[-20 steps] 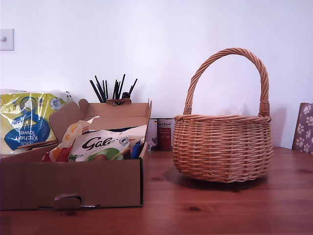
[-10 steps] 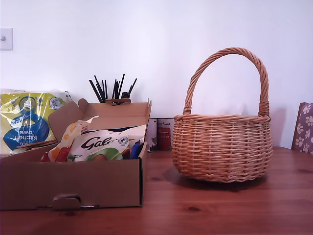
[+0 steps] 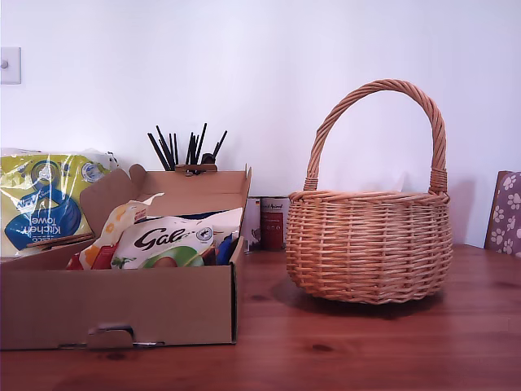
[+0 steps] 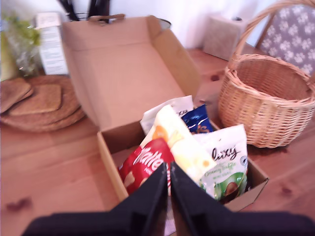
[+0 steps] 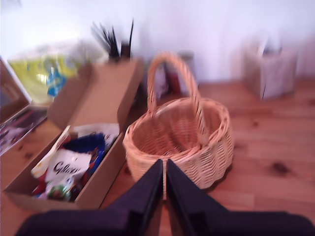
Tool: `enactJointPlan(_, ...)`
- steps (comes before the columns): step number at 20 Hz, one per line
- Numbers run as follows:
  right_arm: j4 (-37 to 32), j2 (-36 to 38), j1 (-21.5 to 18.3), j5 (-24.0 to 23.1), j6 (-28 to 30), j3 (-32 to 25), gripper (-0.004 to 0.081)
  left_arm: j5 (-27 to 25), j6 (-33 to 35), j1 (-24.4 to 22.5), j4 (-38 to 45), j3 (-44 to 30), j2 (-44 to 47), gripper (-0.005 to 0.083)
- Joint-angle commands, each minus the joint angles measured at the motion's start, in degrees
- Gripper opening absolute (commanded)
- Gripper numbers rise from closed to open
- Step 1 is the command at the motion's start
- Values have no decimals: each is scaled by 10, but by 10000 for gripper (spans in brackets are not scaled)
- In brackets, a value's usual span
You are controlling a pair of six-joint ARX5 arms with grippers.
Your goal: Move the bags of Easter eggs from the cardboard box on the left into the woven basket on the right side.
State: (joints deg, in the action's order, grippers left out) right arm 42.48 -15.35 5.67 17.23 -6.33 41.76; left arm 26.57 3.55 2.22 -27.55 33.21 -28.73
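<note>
My first gripper (image 4: 169,169) hung above the near end of the cardboard box (image 4: 113,177), its two dark fingers pressed together with nothing between them. My second gripper (image 5: 164,169) hung over the near rim of the woven basket (image 5: 142,147), its fingers likewise together and empty. Neither arm showed in the exterior view.

The wooden table (image 3: 366,342) lay open in front of both containers. The cardboard box (image 3: 122,301) sat at the exterior view's left, its flap lid (image 3: 195,189) standing up behind. The woven basket (image 3: 370,244) stood at that view's right, apart from the box with bare table between them, its arched handle (image 3: 383,88) spanning the mouth and its inside empty in the second wrist view.

The bags of Easter eggs (image 4: 197,147) were heaped through most of the box, some rising above its walls.
</note>
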Motion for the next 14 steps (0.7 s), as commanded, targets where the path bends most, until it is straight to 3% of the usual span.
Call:
enactJointPlan(1, 33, -35, 10, 18, 6, 34, -12, 2, 38, 12, -16, 23, -44, -19)
enactJointPlan(6, 108, -141, 57, 26, 31, 143, -12, -1, 105, 85, -60, 119, -219, -19)
enactJointPlan(11, 138, -207, 149, 17, 65, 163, -12, -13, 113, 140, -49, 156, -312, -17)
enactJointPlan(12, 137, -219, 162, 23, 63, 163, -12, -15, 109, 147, -37, 157, -323, 33)
enactJointPlan(13, 137, -228, 170, 36, 63, 163, -12, -15, 94, 150, -23, 157, -332, 180)
enactJointPlan(14, 137, -238, 176, 41, 63, 163, -12, -14, 80, 152, -8, 158, -341, 423)
